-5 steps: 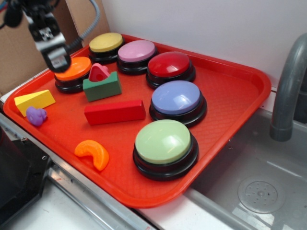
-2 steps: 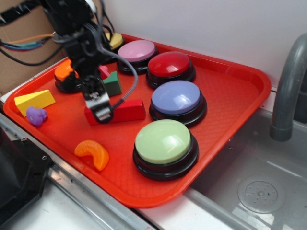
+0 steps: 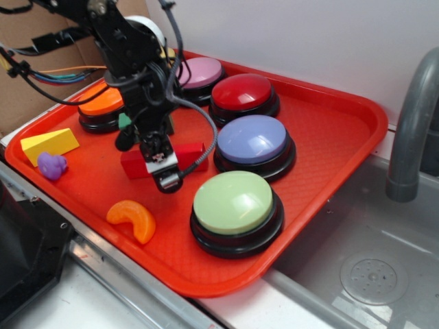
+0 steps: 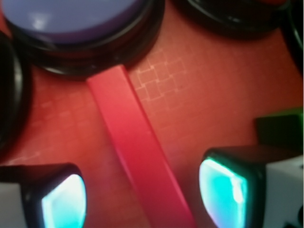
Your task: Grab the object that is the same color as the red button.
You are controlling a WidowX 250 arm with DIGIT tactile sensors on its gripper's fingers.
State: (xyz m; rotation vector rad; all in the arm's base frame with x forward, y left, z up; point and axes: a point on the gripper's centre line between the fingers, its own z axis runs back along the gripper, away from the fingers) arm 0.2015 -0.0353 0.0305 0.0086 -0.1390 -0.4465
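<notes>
Hand (image 4: 142, 199) released, its two fingertips (image 4: 223, 190) spread on either side of the long red block (image 4: 135, 142), hanging low over it. The red block lies flat on the orange tray (image 3: 329, 137), just beside the lavender button (image 3: 252, 139); the red button (image 3: 242, 92) sits behind that button.

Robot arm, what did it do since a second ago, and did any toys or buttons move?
The arm swung from above the orange button down over the red block. Its hand now sits open with one finger on each side of the block, not gripping it yet. The block, the red button, the other buttons and toys, and the tray stayed put.
</notes>
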